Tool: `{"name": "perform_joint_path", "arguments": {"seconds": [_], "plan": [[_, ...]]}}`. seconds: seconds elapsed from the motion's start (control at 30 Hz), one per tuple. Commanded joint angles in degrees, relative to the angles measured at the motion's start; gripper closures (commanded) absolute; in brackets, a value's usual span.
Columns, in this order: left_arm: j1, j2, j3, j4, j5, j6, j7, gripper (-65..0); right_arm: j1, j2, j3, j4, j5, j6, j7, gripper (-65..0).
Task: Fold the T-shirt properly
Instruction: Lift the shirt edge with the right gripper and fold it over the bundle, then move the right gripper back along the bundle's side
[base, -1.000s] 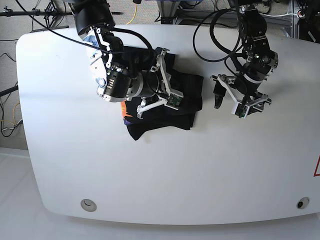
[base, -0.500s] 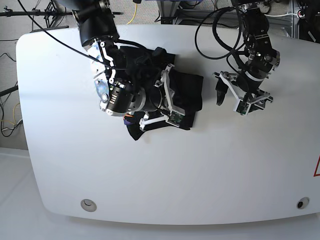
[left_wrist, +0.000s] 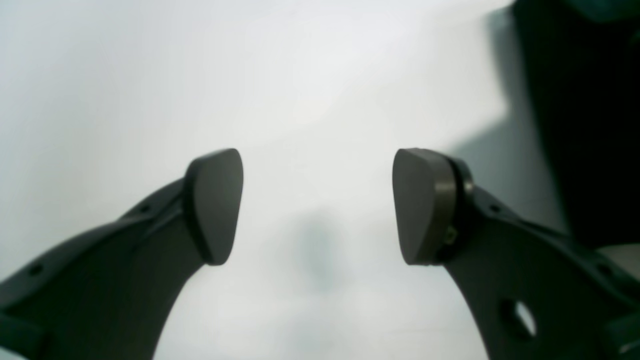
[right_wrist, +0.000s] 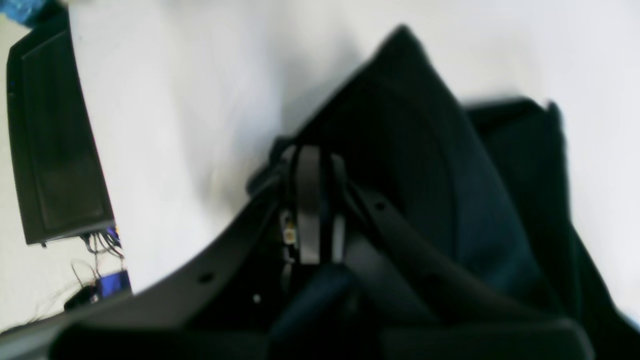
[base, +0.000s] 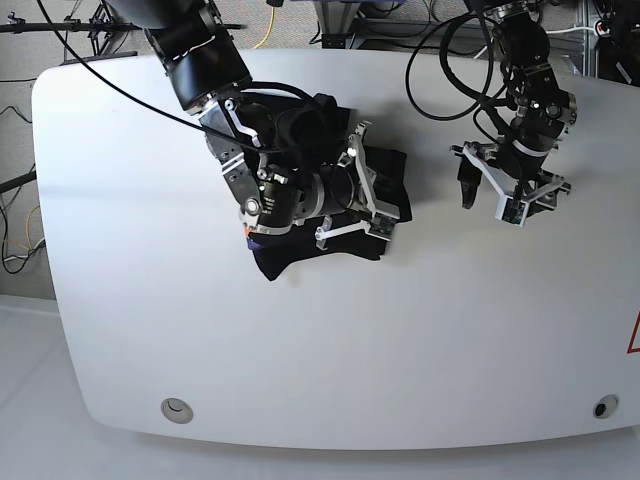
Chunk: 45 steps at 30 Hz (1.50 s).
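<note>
Bare table (base: 420, 330) — T-shirt (base: 275, 262) aside

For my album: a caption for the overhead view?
Right gripper pinches the T-shirt; left gripper hangs open beside it.

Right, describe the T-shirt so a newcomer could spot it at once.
Start from the white table and look at its upper middle, beneath the right gripper. The T-shirt is the bunched black cloth lying there. It is the only soft thing on the table, with a bit of orange and purple at its left edge.
</note>
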Motion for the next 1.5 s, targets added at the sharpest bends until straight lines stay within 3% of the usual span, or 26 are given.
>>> {"name": "perform_joint_path", "arguments": {"seconds": [0.0, 0.17, 0.4, 0.8, 0.9, 1.07, 1.3, 1.47], "plan": [[0.2, 0.0, -0.4, 1.2, -0.7, 0.0, -1.0, -42.7, 2.8, -1.3, -0.7, -0.7, 1.1, -2.1, 3.7, -2.0], [0.3, 0.0, -1.5, 1.2, -0.7, 0.0, -1.0, -42.7, 5.7, -2.6, -3.7, -4.7, 1.1, -5.0, 6.8, -2.0], [0.3, 0.0, -1.5, 1.2, -0.7, 0.0, -1.0, -42.7, 9.1, -3.2, -6.1, -10.3, 1.2, -5.7, 9.4, -2.0], [-0.6, 0.2, -0.9, 3.1, -0.9, 0.0, -1.0, -42.7, 11.2, -2.8, -0.1, -3.3, 1.2, -5.7, 9.2, -2.0], [-2.4, 0.3, 0.2, 3.4, -1.4, -0.7, -0.9, -42.7, 11.3, -1.4, 4.0, -2.2, 1.2, -5.7, 9.1, -2.0], [-3.2, 1.4, 1.4, 3.5, -4.5, -5.4, -0.8, -42.2, 11.5, 1.8, 8.6, -2.5, 1.1, -6.3, 9.1, -2.0], [-4.4, 5.6, 3.0, 3.6, -7.9, -5.5, -0.8, -42.0, 11.5, 7.6, 11.8, -4.4, 1.1, -9.5, 9.4, -2.0], [-3.8, 5.7, 9.4, 3.8, -8.0, -5.5, -0.8, -42.0, 12.2, 10.0, 13.9, -9.0, 1.1, -9.5, 9.6, -2.0]]}}
